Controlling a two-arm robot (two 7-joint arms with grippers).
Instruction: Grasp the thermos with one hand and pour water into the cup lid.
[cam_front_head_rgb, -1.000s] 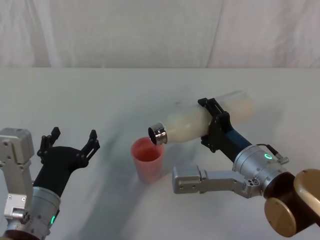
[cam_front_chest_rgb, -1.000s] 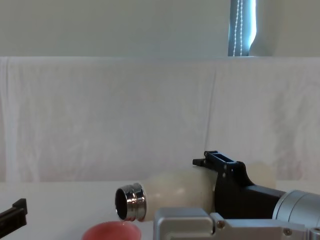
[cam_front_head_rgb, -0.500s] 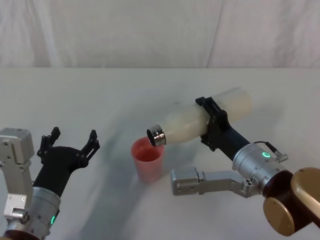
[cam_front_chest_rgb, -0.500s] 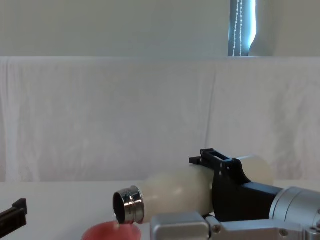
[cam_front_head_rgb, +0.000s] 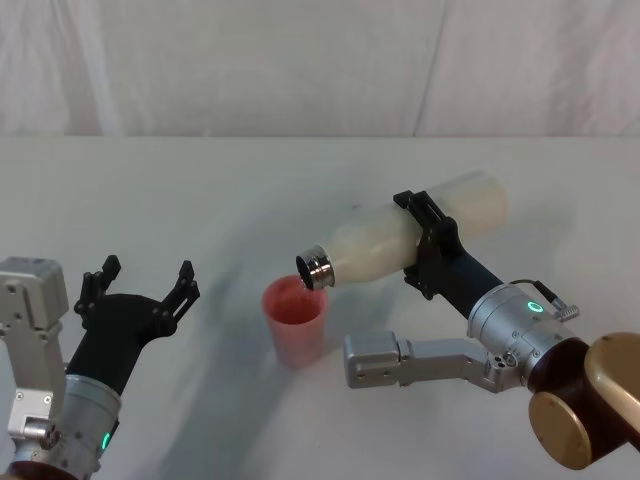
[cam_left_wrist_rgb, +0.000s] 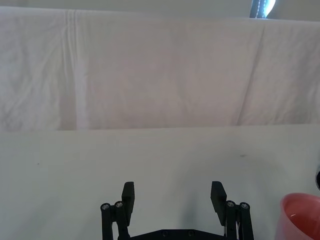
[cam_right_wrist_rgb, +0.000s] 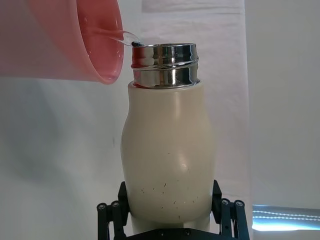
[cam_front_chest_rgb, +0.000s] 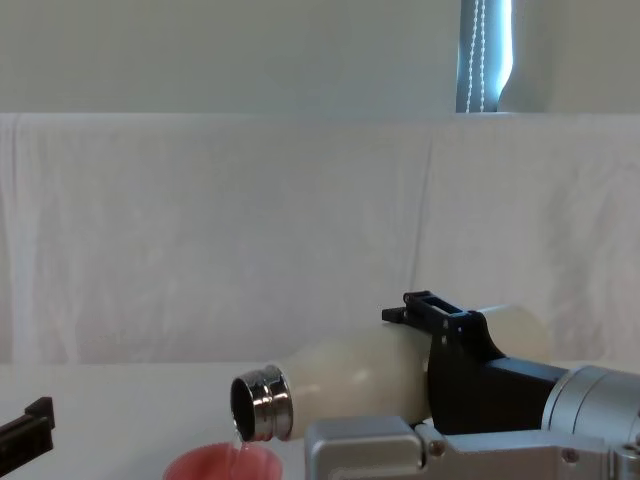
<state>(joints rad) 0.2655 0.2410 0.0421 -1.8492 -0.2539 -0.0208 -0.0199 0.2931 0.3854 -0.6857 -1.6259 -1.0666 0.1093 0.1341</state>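
Observation:
My right gripper (cam_front_head_rgb: 428, 238) is shut on the cream-white thermos (cam_front_head_rgb: 400, 236), holding it tipped with its steel neck (cam_front_head_rgb: 315, 268) down toward the left. The neck hangs just over the rim of the salmon-pink cup lid (cam_front_head_rgb: 295, 318), which stands on the table. In the right wrist view a thin stream of water runs from the thermos (cam_right_wrist_rgb: 169, 155) mouth into the cup lid (cam_right_wrist_rgb: 75, 40). The chest view shows the thermos (cam_front_chest_rgb: 350, 385) neck above the cup lid (cam_front_chest_rgb: 222, 465) too. My left gripper (cam_front_head_rgb: 140, 283) rests open to the left of the cup lid, holding nothing.
The table is white, and a white cloth hangs as a backdrop behind it. Bare tabletop lies between my left gripper (cam_left_wrist_rgb: 173, 197) and the far edge. The cup lid (cam_left_wrist_rgb: 301, 216) sits just off that gripper's side.
The thermos tipped its neck lower toward the cup lid, then eased slightly; water now runs from its mouth. The left arm has not moved.

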